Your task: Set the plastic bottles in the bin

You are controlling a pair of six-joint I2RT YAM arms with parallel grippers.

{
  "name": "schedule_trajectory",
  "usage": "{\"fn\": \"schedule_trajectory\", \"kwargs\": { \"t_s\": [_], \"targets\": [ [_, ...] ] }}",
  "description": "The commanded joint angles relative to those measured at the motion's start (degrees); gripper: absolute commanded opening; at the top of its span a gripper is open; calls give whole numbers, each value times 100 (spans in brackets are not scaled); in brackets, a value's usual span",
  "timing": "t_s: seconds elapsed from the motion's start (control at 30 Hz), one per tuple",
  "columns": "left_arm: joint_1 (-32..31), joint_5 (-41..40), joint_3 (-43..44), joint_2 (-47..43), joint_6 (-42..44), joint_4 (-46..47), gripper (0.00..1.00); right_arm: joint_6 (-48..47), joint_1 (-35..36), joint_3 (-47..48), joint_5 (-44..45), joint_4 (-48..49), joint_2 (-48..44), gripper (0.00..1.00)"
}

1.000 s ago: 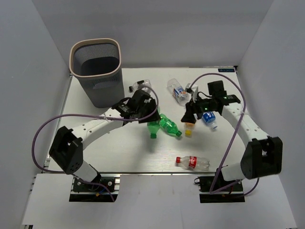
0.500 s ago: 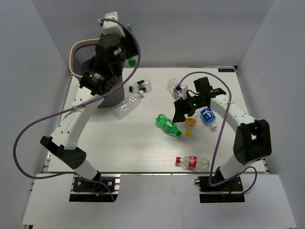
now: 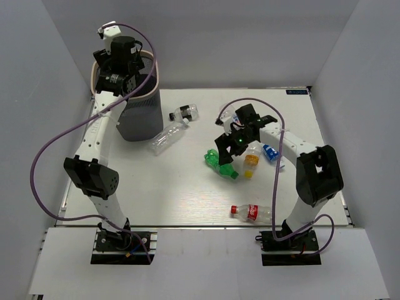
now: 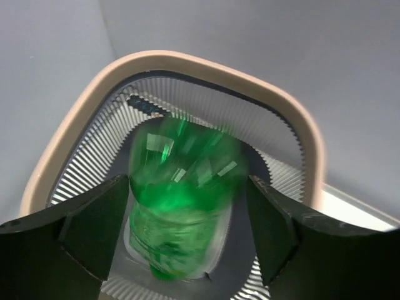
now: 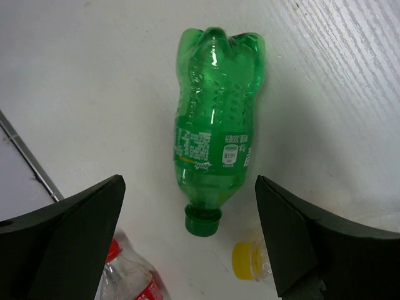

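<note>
Left claw (image 4: pixel 187 181) spread over bin (image 4: pixel 309 144), green bottle (image 4: pixel 181 212) between; right claw (image 5: pixel 189 181) spread above second bottle (image 5: pixel 214 125).

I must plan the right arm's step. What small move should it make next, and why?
Probably lower the right gripper around the green bottle and close. Its jaws stand wide open, and the bottle lies flat on the table in line with the gap between them, not yet touched.

Bright, even light; green bottle (image 4: pixel 181 194) motion-blurred.
</note>
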Motion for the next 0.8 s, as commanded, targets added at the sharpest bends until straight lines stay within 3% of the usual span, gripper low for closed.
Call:
{"fn": "schedule_trajectory", "kwargs": {
  "t_s": [0.0,0.1,0.23,0.27,0.33,0.37,0.43,0.47,0.5,0.57,0.6,0.63,0.7,0.73,0.77],
  "targets": [
    [151,152,355,-87,-17,-339,91,144,109,170,504,146,136,91],
    [152,671,355,-140,299,-287,100,118,232,117,662,234,268,91],
    [20,1821,119,-463,1089,-173,100,144,390,109,812,304,531,91],
    [20,2773,-309,-622,1352,45,100,162,417,56,995,339,584,91],
    [-33,3648,-820,-1026,1547,397,100,179,487,21,1294,514,620,91],
    [-33,4679,-1040,-1358,1548,660,100,171,540,-23,1348,559,646,91],
    [-103,5625,-1472,-1528,1548,663,100,179,593,-15,1593,656,822,91],
    [-155,6474,-1595,-1529,1548,663,100,171,637,-23,1638,682,874,88],
    [-156,6743,-1866,-1581,1435,532,100,179,646,-15,1699,665,1023,86],
    [-393,7218,-2323,-1765,1434,531,100,223,698,-6,1814,743,1112,70],
    [-463,7221,-2874,-1879,1373,531,100,232,698,-15,1797,744,1121,63],
    [-524,7221,-3175,-2194,1320,531,100,197,672,-15,1710,718,1112,48],
    [-639,7090,-4011,-2512,1319,601,100,153,655,-6,1560,647,955,31],
    [-718,6932,-4231,-2757,1319,532,100,40,620,3,1533,595,858,18],
    [-797,6870,-4668,-2864,1319,461,100,-13,602,99,1498,490,788,13]
  ]
}}
